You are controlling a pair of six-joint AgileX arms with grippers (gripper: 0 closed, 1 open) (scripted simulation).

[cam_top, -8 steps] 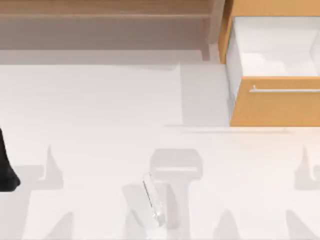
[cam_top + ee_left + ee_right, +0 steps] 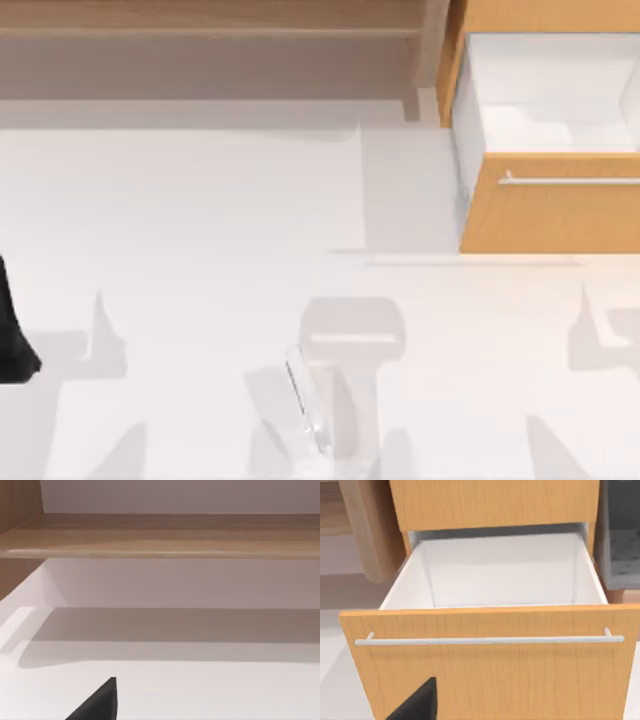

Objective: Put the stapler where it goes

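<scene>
Top view first: the stapler (image 2: 305, 400) lay flat on the white worktop (image 2: 200, 220), near edge, roughly in the middle left to right; its long axis ran mostly near-to-far with the far end tipped a bit left; pale and glassy, so it almost melted into the surface. The open drawer (image 2: 545, 100) sat at the far right with its white inside showing and nothing in it that I could see; its wooden front (image 2: 550, 215) with the bar handle (image 2: 570, 181) faced the near side. I'd guess that's where the stapler goes, so the carry would run far and right from where it lay. A black piece of the left arm (image 2: 12, 330) poked in at the left edge, well apart from the stapler; nothing stood on the bare worktop between stapler and drawer.

Left wrist view: a black fingertip of the left tool (image 2: 97, 702) over plain worktop, looking toward a wooden shelf (image 2: 165, 535) at the far side; whether that tool was spread or pressed together, can't tell.

Right wrist view: a black fingertip of the right tool (image 2: 417, 702) facing the drawer straight on, handle across the front; again can't tell its state. The right arm looked nearer the drawer; which one was nearer the stapler, honestly unclear.
</scene>
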